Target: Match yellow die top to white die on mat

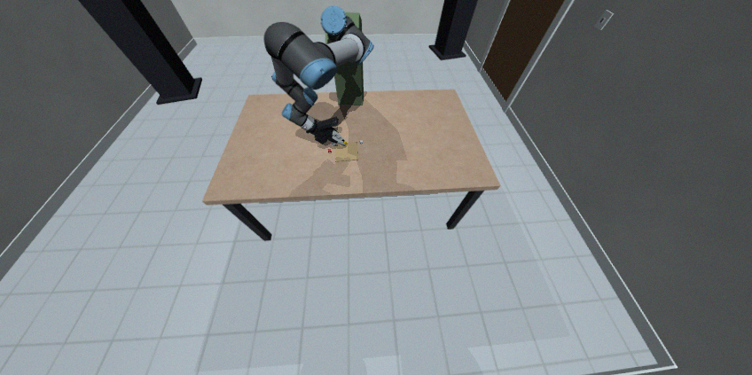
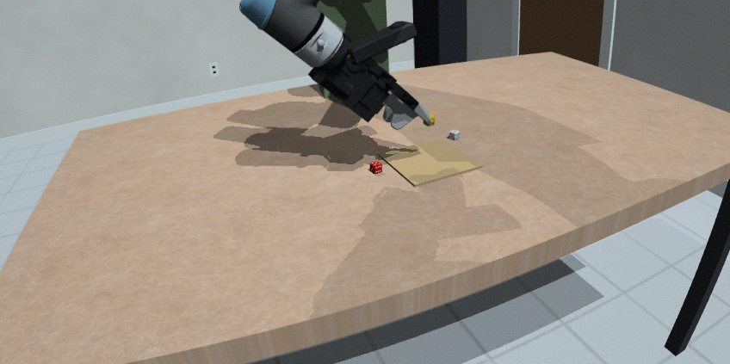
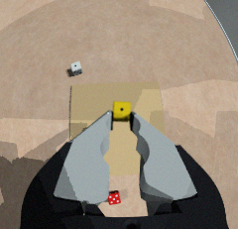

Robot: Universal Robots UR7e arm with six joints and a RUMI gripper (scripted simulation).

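My gripper (image 1: 343, 143) (image 2: 429, 122) (image 3: 121, 112) is tilted and shut on the yellow die (image 2: 431, 119) (image 3: 122, 109), holding it in the air at the fingertips. One yellow face with a single dark pip faces the wrist camera; its other faces are mostly hidden. The mat (image 1: 346, 153) (image 2: 445, 157) (image 3: 89, 100) is a thin yellowish square lying below and beyond the fingers. The white die (image 1: 361, 142) (image 2: 454, 134) (image 3: 75, 67) sits on the table just off the mat, with a single pip on its upper face in the wrist view.
A red die (image 1: 329, 151) (image 2: 375, 167) (image 3: 114, 197) sits on the table (image 1: 437, 160) (image 2: 205, 237) just off the mat, on the opposite side from the white die. The arm's green pedestal (image 1: 349, 81) stands at the table's back edge.
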